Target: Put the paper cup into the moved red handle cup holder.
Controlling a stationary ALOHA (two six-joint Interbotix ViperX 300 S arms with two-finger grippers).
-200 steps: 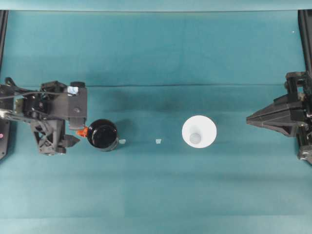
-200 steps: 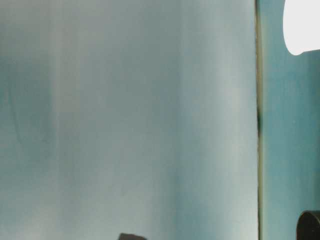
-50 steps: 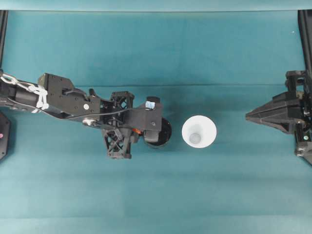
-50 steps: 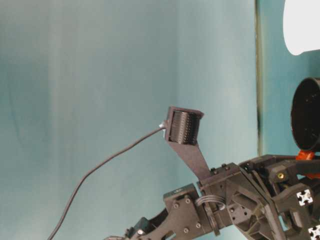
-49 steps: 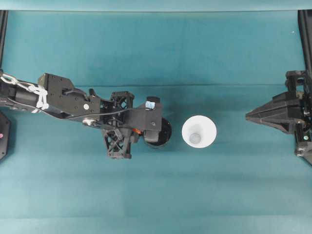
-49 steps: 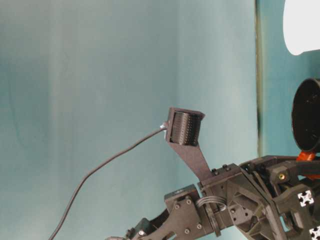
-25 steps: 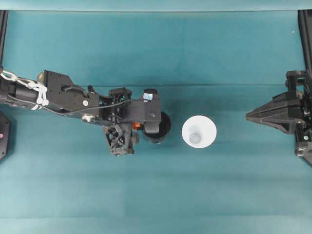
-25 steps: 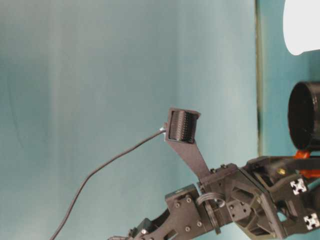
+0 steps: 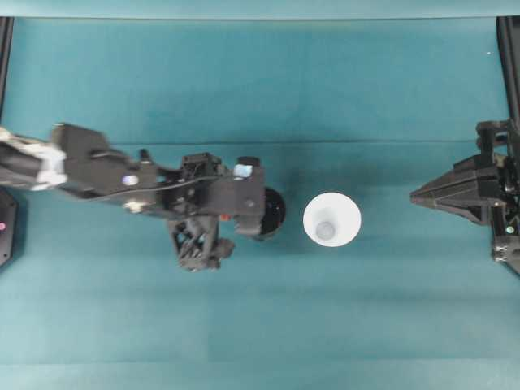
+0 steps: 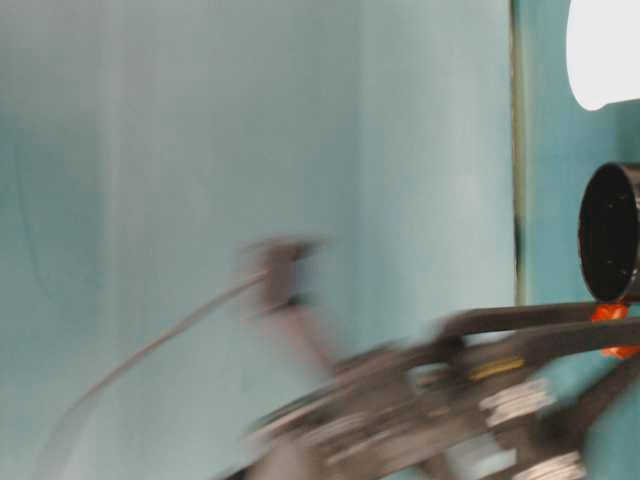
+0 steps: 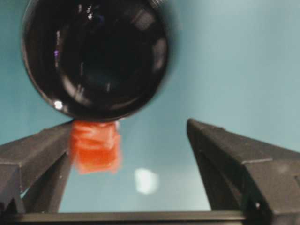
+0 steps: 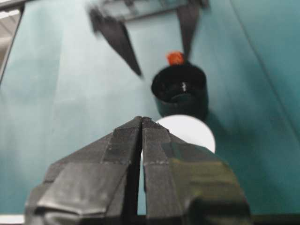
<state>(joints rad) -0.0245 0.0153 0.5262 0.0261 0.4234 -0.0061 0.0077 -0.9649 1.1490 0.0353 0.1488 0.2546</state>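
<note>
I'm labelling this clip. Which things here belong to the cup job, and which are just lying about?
Job:
- paper cup, upright on the table
- red handle cup holder, beside it
- left gripper, open at the holder's handle
- right gripper, shut, back from the cup

Lying about:
- small pale scrap on the teal table cover

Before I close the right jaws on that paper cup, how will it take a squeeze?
The paper cup looks thin-walled and empty, so it would probably crush or go oval under a firm pinch. Standing on its narrow base with its wide rim up, it seems light and likely to tip if nudged.
</note>
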